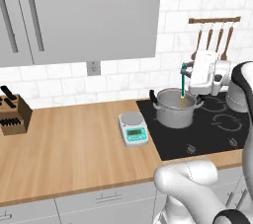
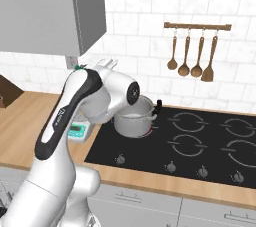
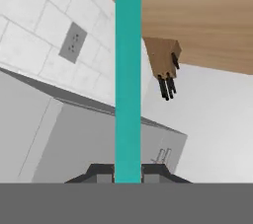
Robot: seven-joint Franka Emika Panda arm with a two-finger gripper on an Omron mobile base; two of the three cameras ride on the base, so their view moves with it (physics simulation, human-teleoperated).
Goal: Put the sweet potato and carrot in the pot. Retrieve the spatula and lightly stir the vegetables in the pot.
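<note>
The steel pot [image 1: 174, 110] stands on the left burner of the black cooktop [image 1: 213, 128]. My gripper [image 1: 185, 70] is above the pot's right side, shut on the top of the spatula [image 1: 183, 86]. The teal handle hangs straight down and the tan blade dips inside the pot's rim. In the hand view the teal spatula [image 3: 128, 70] runs upward from between my gripper [image 3: 128, 174] tips. From the right base view my arm covers part of the pot [image 2: 134, 121]. The sweet potato and carrot are hidden; I cannot see the pot's inside.
A kitchen scale [image 1: 133, 128] sits on the wooden counter just left of the cooktop. A knife block [image 1: 12, 115] stands at the far left. Wooden spoons [image 2: 192, 56] hang on a wall rail behind the stove. Grey cabinets hang overhead.
</note>
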